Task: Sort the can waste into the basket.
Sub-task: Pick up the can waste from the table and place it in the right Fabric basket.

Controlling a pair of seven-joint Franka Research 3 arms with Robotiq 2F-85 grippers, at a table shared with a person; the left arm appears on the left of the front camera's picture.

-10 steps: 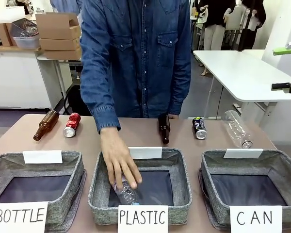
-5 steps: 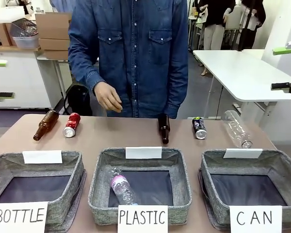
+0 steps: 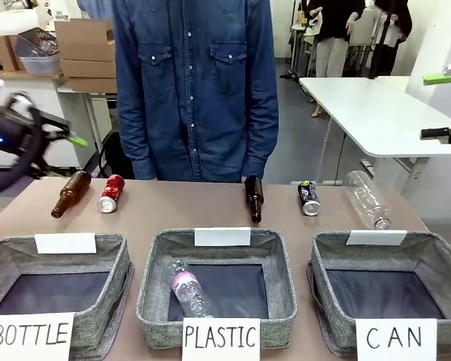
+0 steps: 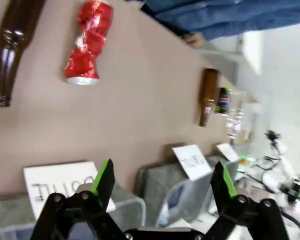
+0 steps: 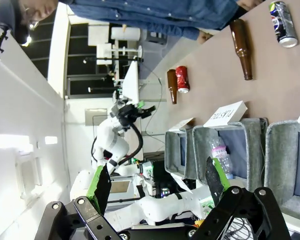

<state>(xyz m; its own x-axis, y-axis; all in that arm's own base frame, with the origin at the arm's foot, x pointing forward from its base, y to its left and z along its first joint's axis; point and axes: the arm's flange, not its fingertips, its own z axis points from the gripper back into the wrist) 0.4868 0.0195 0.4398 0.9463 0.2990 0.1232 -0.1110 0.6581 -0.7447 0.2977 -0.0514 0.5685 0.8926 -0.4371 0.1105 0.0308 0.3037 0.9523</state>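
Front view: left gripper (image 3: pixel 70 130) has swung in near red can (image 3: pixel 110 194)

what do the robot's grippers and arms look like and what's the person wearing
Both the left gripper and the right gripper are black with green pads. The right wrist view shows the left arm white, with a black cable looped beside it. The person wears a dark blue denim shirt with chest pockets and long sleeves.

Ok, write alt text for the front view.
Three baskets: BOTTLE basket and CAN basket empty, PLASTIC basket holding a clear bottle. Beyond lie a red can, a black can, two brown bottles and another plastic bottle; a person stands behind.
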